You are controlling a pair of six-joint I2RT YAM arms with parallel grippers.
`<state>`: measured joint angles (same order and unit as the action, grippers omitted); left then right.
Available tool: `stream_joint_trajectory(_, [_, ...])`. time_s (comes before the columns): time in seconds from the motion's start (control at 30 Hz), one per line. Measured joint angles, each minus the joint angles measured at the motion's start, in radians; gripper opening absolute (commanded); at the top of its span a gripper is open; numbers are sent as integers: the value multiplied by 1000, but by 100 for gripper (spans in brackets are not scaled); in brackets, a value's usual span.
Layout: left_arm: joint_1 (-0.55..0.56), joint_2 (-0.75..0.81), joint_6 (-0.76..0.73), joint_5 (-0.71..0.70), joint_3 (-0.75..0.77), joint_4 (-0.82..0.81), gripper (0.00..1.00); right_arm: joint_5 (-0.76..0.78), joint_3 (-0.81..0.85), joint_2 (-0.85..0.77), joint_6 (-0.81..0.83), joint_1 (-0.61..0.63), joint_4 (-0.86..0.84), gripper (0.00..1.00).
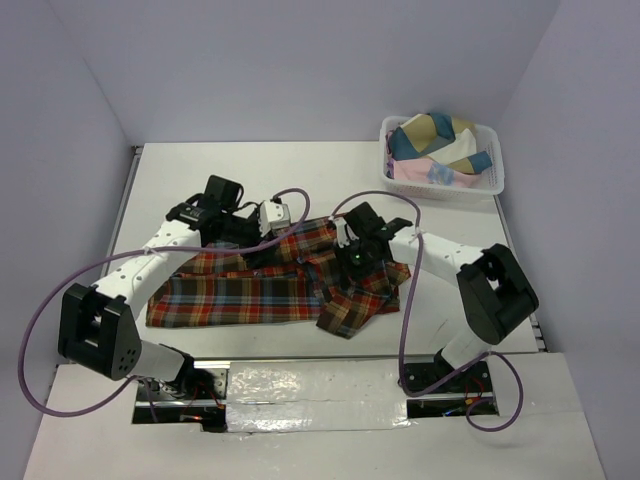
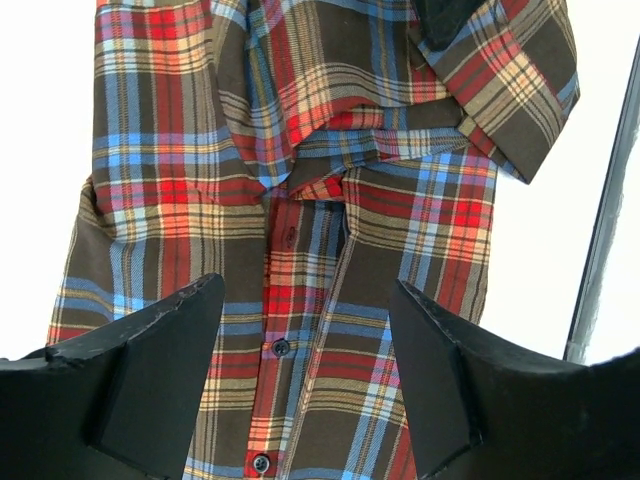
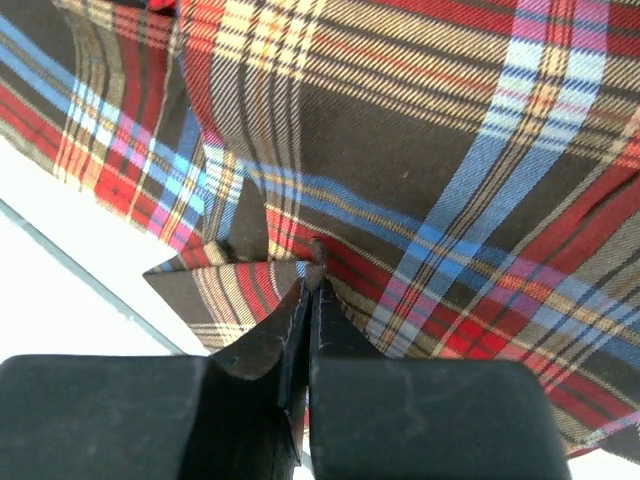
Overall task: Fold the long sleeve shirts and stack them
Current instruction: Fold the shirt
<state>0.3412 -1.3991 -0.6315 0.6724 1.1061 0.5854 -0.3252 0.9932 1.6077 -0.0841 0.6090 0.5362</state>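
Plaid flannel shirt (image 1: pixel 250 295) rumpled across the near middle of the bench (image 1: pixel 200 170), one side loosely turned in. Right hand (image 3: pixel 313 262) pressed together, pinching a pucker of cloth; left hand (image 2: pixel 305 300) spread above the button front. Folding barely begun, stacking not started. Farther back, basket (image 1: pixel 497 170) of other clothes.

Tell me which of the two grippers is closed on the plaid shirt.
The right gripper: its jaws pinch a fold of the plaid shirt, while the left gripper hangs open above it, holding nothing.
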Motion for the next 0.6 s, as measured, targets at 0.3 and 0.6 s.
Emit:
stream_joint_trajectory(0.3, [131, -72, -46, 32, 101, 50, 87, 19, -46, -364, -8, 1, -3, 0])
stream_joint_trajectory(0.6, [280, -262, 73, 173, 282, -20, 99, 12, -160, -574, -6, 5, -95, 0])
